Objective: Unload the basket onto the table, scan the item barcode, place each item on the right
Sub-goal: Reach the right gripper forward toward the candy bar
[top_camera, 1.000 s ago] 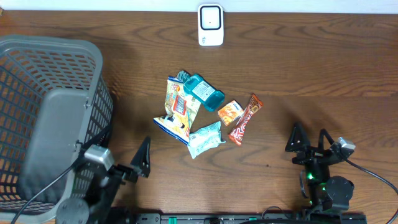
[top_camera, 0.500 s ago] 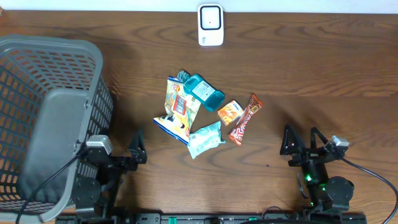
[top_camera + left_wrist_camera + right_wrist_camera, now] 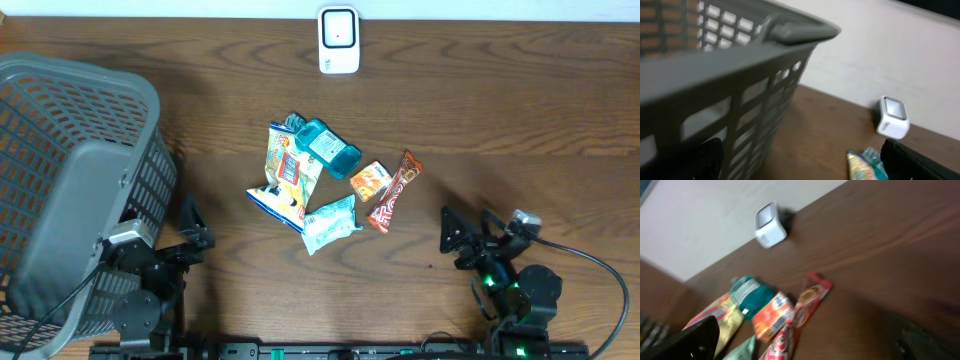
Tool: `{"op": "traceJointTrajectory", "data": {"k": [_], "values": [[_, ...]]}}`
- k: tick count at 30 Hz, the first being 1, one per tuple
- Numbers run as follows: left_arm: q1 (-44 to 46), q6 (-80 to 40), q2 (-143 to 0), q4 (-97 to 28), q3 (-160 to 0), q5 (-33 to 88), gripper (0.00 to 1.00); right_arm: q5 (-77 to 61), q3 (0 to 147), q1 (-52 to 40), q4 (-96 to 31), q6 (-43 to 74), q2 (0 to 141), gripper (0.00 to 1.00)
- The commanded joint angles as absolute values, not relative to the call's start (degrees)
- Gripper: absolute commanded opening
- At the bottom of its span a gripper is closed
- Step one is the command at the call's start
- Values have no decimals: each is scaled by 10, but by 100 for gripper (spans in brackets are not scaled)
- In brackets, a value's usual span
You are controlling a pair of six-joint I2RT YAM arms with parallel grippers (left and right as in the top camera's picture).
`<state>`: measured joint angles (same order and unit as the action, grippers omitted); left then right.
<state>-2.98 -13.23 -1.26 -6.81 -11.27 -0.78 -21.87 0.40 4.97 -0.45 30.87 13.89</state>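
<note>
Basket (image 3: 70,190): grey mesh, at the table's (image 3: 520,110) left edge.
Left gripper (image 3: 172,222): spread wide, empty, just beside the basket, near the front edge.
Items: yellow snack bag (image 3: 290,172), teal bottle (image 3: 328,145), pale green pouch (image 3: 331,220), orange packet (image 3: 370,181) and red bar (image 3: 396,190), clustered mid-table.
Scanner (image 3: 339,40): white, at the far edge.
Right gripper (image 3: 467,225): spread wide, empty, near the front edge.

Left claw (image 3: 188,225) and right claw (image 3: 468,230), jaws of the 2 spread wide, empty.
</note>
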Motion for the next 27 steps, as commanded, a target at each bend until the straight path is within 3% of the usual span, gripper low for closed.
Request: {"op": "traceJointTrajectory", "data": {"k": [1, 7, 13, 20, 27], "values": [[-31, -99, -14, -53, -115, 91, 100, -318, 3, 51, 20, 257, 157, 99], [-31, -101, -14, -69, -114, 101, 100, -398, 23, 51, 88, 252, 168, 99], [-31, -108, -14, -69, -79, 101, 100, -399, 107, 51, 45, 252, 202, 99], [-31, -117, -14, -70, -38, 101, 100, -335, 233, 25, -107, 178, 340, 99], [-31, -117, -14, -84, -36, 101, 100, -156, 416, -105, -288, 156, 528, 99]]}}
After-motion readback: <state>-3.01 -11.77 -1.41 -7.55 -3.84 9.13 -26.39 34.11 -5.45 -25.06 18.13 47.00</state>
